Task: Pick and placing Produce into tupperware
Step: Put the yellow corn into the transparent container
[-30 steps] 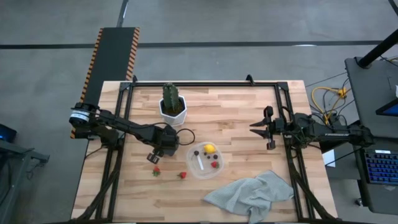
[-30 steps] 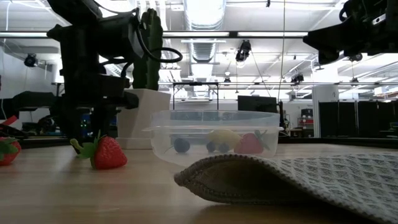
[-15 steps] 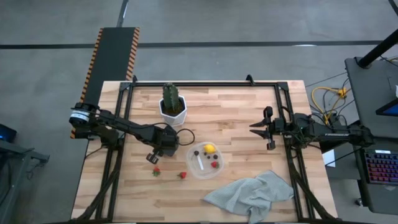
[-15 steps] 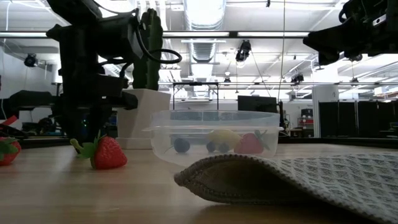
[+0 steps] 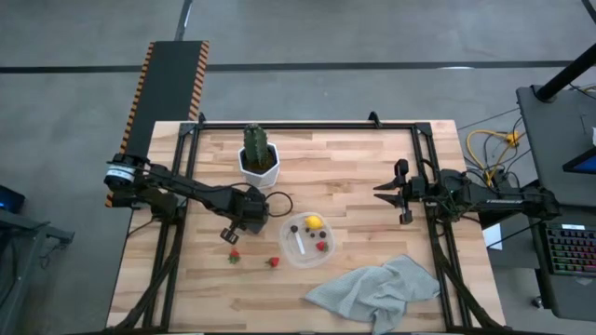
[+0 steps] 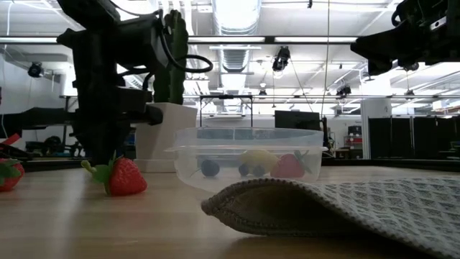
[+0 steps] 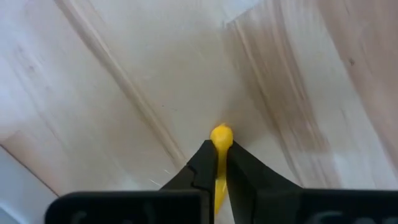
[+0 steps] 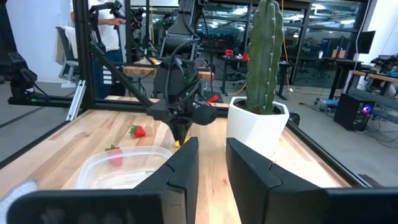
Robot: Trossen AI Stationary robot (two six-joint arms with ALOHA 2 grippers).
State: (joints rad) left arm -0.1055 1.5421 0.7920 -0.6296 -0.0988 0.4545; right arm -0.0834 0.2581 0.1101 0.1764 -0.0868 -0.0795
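Observation:
My left gripper [image 7: 221, 149] points down at the wooden table [image 5: 372, 158], left of the tupperware [image 5: 307, 239], and is shut on a small yellow piece of produce [image 7: 221, 135]. The clear tupperware holds a yellow lemon [image 5: 315, 222], a red strawberry [image 5: 321, 246] and dark berries [image 5: 294, 228]. Two strawberries [image 5: 234, 256] [image 5: 273, 262] lie on the table near the left gripper [image 5: 228, 236]. My right gripper [image 5: 377, 192] hangs open above the table's right part, with nothing between its fingers. My left gripper pinches the thin yellow piece between its two fingers. The piece's rounded end [image 7: 221, 134] sticks out just past the fingertips [image 7: 202, 158]. The fingers come from above, pointing down. Whether the piece touches the table, I cannot tell.
A green cactus in a white pot [image 5: 259, 158] stands at the far side, behind the left arm. A grey-green cloth [image 5: 377, 288] lies crumpled at the near right. A black frame [image 5: 307, 124] runs along the table's edges. A person shows in the room beyond [image 8: 112, 25].
My left gripper has shut on the yellow piece while staying in place, its fingers drawing together from wide open. My right arm has kept still.

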